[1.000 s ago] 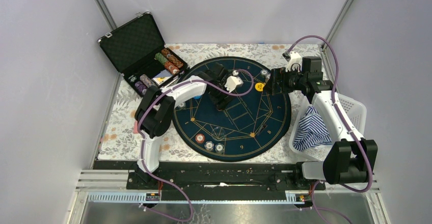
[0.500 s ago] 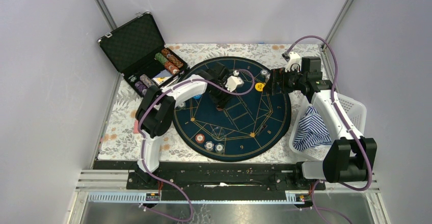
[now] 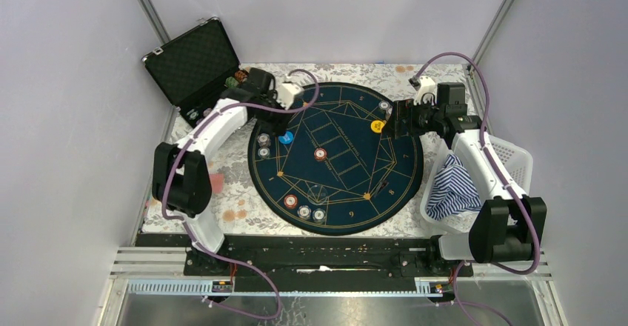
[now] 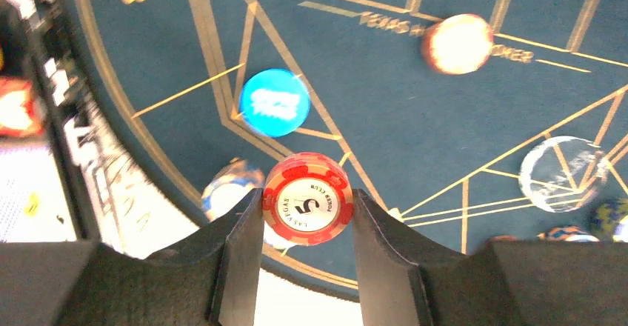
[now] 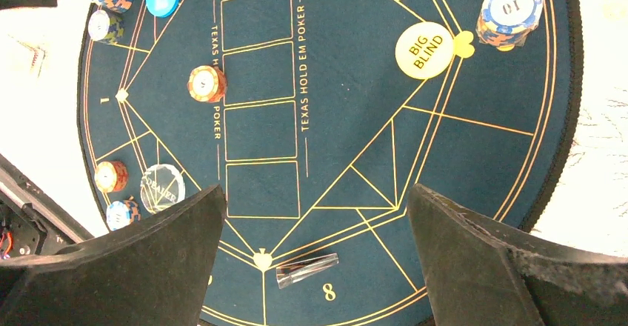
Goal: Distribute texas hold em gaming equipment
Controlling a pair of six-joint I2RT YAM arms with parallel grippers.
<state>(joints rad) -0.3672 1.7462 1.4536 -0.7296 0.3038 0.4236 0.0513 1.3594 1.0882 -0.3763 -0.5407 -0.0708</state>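
Observation:
My left gripper is shut on a red-and-cream "5" poker chip, held above the left rim of the round blue mat. In the top view it hangs between the case and the mat. A blue button disc and a blue-white chip lie below it. An orange chip stack sits mid-mat. My right gripper is open and empty over the mat's right side, near the yellow "big blind" disc and a "10" chip.
The open black case with chip rows stands at the back left. A white basket with the striped cloth is at the right. Three chips, a clear dealer disc and a clear prism lie on the mat's near part.
My left gripper has swung from the mat's middle to its left rim by the case. An orange chip stack now shows where it was. The right arm has barely moved.

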